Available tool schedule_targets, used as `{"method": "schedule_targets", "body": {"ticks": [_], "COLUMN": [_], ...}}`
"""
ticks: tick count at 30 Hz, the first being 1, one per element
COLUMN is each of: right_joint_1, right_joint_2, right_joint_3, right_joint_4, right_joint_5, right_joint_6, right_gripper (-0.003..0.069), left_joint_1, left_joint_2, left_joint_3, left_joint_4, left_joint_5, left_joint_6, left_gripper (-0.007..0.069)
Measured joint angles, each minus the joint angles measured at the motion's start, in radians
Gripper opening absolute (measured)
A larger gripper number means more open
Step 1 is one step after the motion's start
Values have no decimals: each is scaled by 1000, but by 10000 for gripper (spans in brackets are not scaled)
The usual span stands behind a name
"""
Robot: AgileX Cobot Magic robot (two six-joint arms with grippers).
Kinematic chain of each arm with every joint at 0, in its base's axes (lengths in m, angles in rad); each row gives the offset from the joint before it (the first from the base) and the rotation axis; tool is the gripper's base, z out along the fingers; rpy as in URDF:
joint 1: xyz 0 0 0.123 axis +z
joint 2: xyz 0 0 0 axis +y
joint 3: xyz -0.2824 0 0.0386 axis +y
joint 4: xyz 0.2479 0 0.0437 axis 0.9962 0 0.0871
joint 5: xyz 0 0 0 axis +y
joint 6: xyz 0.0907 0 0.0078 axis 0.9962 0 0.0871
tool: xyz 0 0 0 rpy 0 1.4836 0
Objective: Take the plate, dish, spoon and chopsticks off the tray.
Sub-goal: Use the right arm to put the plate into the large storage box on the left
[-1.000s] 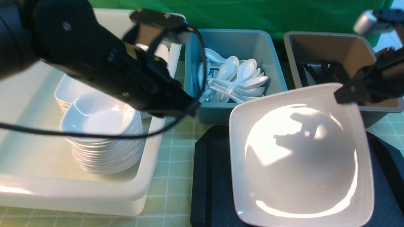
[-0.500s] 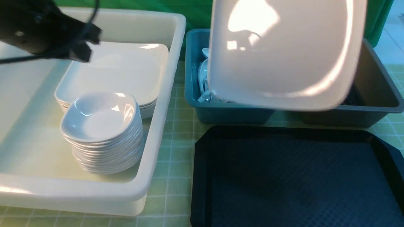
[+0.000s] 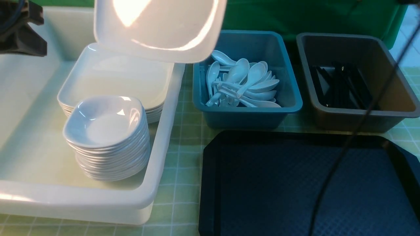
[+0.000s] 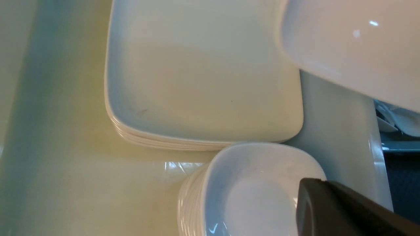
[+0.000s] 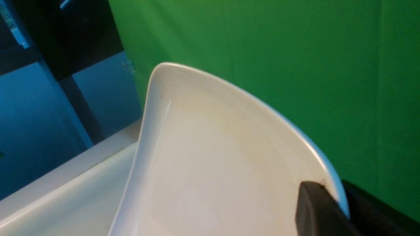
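Clamping one rim of the plate (image 5: 213, 164), the right jaws are closed on it, with one black pad seen on the inner face and the other behind the edge. The plate is held aloft and tilted, touching nothing else, above the stack of large plates (image 3: 121, 75) in the white tub (image 3: 164, 137) on the left side of the counter (image 3: 183, 157). The left jaws are shut and are raised over the far left part of that tub. A stack of small dishes (image 3: 105, 131) is set just in front of the large plates, in the same tub. Toward the far edge, a teal tub (image 3: 246, 118) is filled with white spoons (image 3: 246, 78), and just beside it a brown tub (image 3: 361, 121) is loaded with black chopsticks (image 3: 341, 85). The tray (image 3: 210, 183) is laid at the near right of the counter.
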Motion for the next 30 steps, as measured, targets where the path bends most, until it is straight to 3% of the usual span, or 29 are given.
{"method": "schedule_targets", "body": {"ticks": [7, 20, 30], "right_joint_1": [69, 69, 151], "right_joint_2": [116, 104, 2], "right_joint_3": [-70, -79, -122], "right_joint_4": [-63, -78, -87], "right_joint_5": [-67, -80, -73], "right_joint_6": [42, 67, -13], "right_gripper": [25, 25, 25], "left_joint_1": [0, 0, 0], "left_joint_2": [0, -1, -1], "left_joint_3": [0, 0, 0], "left_joint_4": [-8, -34, -37], "left_joint_5": [18, 32, 35], "left_joint_6": [7, 35, 41], "left_gripper": [-17, -17, -17]}}
